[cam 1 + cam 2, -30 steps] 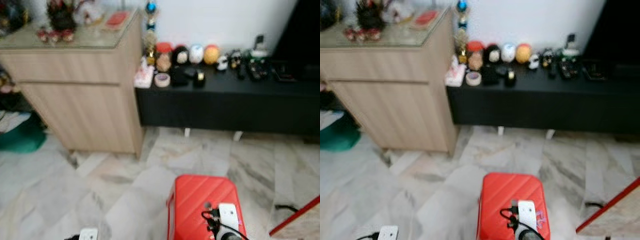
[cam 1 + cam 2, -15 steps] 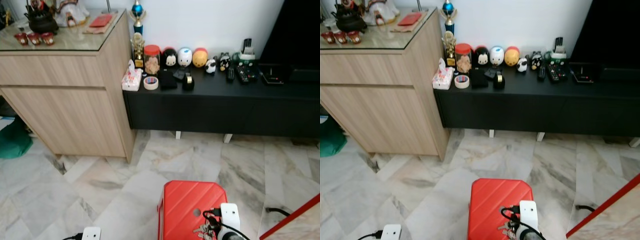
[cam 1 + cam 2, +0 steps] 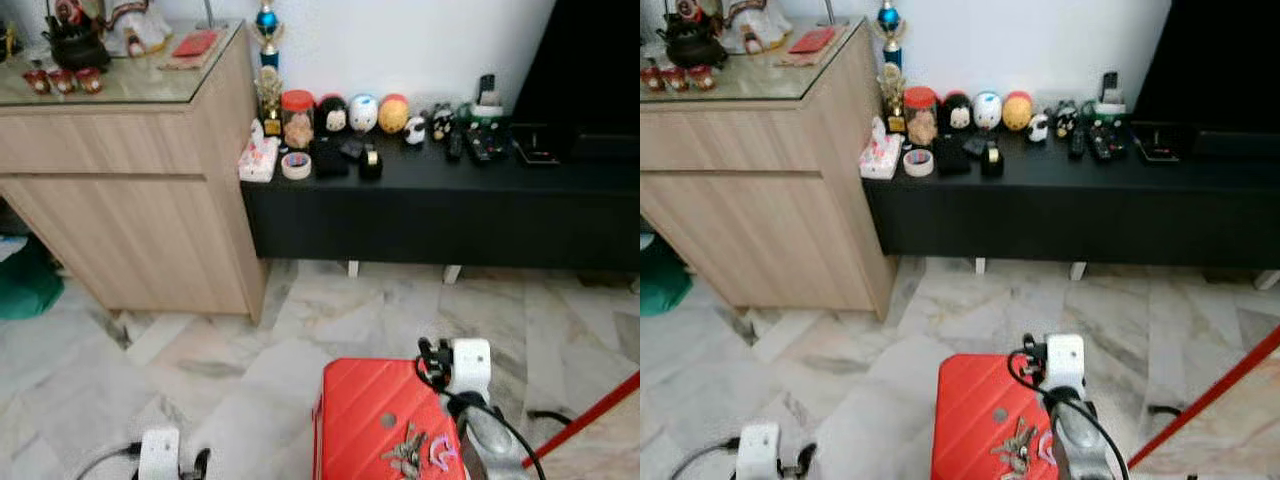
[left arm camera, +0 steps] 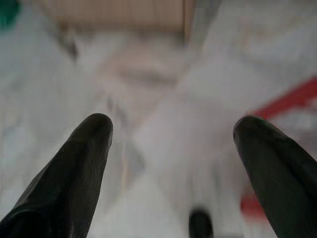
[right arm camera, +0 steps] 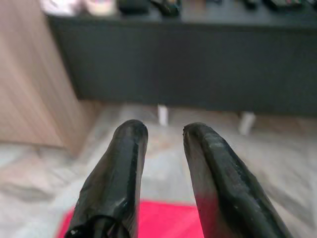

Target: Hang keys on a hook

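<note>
A bunch of keys with a pink tag lies on the top of a red stool just in front of me. My right arm's white wrist reaches forward over the stool's far right corner, past the keys. In the right wrist view my right gripper points at the black console, a narrow gap between its fingers and nothing in it. My left gripper hangs low at my left over the marble floor, its fingers wide open and empty.
A light wooden cabinet stands at the left. Beside it a low black console against the wall carries figurines, a jar, tape and remotes. A red bar slants at the lower right. A green object lies at the far left.
My right arm has lifted and pushed forward over the stool, away from the keys, which stay on the stool top. My left wrist has come up slightly. The camera has shifted a little.
</note>
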Motion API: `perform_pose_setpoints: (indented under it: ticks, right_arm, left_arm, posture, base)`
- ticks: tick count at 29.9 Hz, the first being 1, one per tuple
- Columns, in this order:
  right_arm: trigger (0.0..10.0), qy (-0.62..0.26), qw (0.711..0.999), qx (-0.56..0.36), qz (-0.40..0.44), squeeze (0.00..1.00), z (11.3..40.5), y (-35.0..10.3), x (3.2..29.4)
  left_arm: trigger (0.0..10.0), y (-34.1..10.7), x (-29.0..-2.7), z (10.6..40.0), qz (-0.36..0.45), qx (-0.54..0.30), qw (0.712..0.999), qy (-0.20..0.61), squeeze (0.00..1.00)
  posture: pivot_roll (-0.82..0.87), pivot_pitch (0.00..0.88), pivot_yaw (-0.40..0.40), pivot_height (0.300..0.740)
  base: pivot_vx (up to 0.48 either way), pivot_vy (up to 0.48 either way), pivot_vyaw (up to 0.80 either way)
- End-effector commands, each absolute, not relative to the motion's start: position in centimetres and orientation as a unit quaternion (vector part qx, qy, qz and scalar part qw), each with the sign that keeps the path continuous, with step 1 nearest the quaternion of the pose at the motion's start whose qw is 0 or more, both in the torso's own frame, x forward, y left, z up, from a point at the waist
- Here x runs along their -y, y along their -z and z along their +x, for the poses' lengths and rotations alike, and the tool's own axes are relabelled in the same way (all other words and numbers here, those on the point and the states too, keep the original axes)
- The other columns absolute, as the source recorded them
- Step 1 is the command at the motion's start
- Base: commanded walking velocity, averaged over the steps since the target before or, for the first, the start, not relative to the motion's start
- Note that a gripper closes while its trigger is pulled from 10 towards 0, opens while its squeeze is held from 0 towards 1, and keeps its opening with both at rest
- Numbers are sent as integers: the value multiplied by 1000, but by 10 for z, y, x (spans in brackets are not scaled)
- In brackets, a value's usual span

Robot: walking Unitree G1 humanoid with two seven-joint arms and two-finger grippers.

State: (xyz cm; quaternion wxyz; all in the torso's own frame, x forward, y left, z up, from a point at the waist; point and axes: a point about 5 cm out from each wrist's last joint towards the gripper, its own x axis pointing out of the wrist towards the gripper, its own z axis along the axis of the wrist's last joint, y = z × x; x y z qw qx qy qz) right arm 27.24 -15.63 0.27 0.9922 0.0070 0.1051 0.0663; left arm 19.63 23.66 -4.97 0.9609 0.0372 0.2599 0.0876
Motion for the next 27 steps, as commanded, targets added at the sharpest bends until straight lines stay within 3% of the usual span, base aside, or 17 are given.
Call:
perform_pose_setpoints:
  ticks: [1,4,8,15,27]
  right_arm:
    - [10000,-79,991,-104,4,0,269,-1,153]
    - [10000,-118,988,-103,-8,0,260,3,141]
    - [10000,-117,986,-116,-19,0,255,8,142]
    - [10000,-117,983,-137,-25,0,252,12,142]
    - [10000,-130,973,-188,-27,0,247,25,142]
  left_arm:
    - [10000,48,-239,196,33,-247,964,-93,0]
    - [10000,28,-234,209,26,-162,982,-87,0]
    - [10000,21,-223,214,22,-132,988,-77,0]
    - [10000,18,-215,219,17,-123,990,-68,0]
    - [10000,18,-222,221,24,-137,987,-76,0]
  posture:
    - [35,56,-14,740]
    - [29,60,-23,740]
    - [32,63,-24,740]
    - [23,54,-23,740]
    - [26,43,-21,670]
  base:
    - [0,0,0]
    - [0,0,0]
    - [0,0,0]
    - [0,0,0]
    - [0,0,0]
